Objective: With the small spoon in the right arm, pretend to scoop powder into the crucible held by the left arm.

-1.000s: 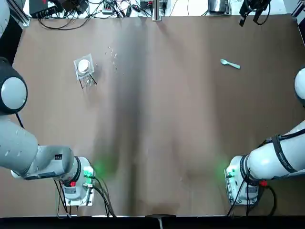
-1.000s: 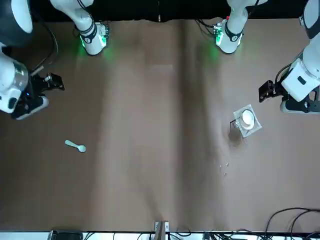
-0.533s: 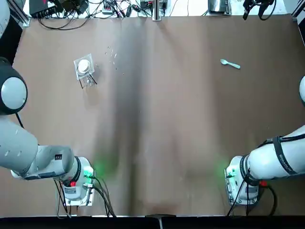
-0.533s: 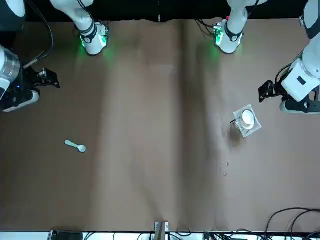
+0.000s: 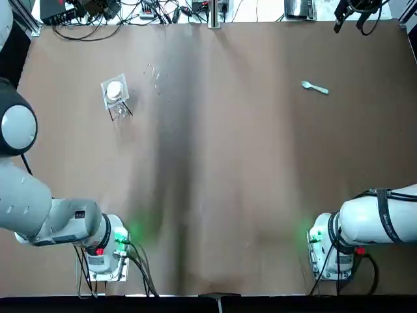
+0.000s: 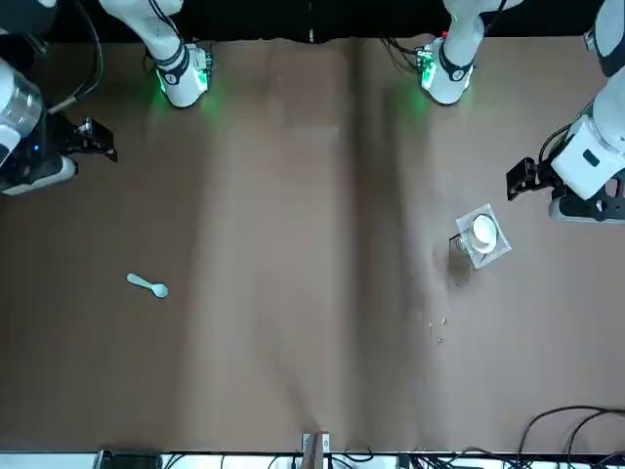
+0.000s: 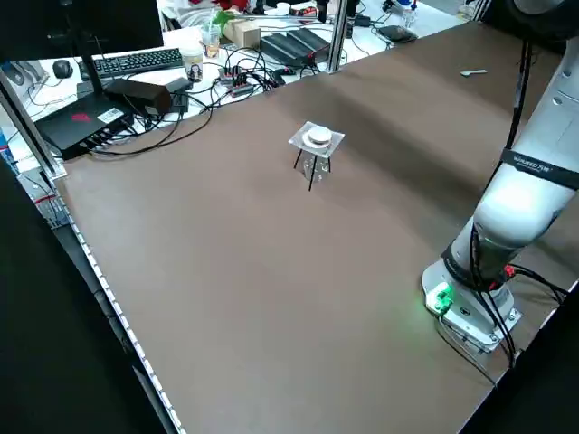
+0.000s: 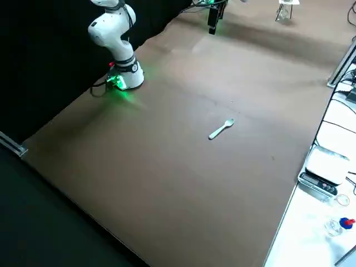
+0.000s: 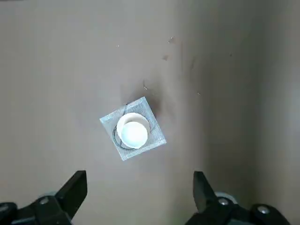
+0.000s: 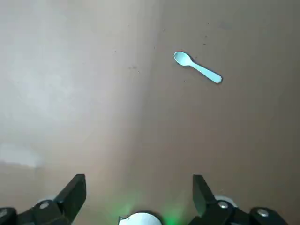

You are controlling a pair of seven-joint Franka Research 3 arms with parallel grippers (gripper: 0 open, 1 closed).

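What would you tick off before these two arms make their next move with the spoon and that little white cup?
1. Small spoon lying free on the table: ok.
2. Right hand open and empty: ok.
3. Spoon between the right hand's fingers: not ok, it lies apart from them.
4. Crucible upright on its mesh stand: ok.
5. Left hand open and empty: ok.
6. Crucible held by the left hand: not ok, not yet grasped.
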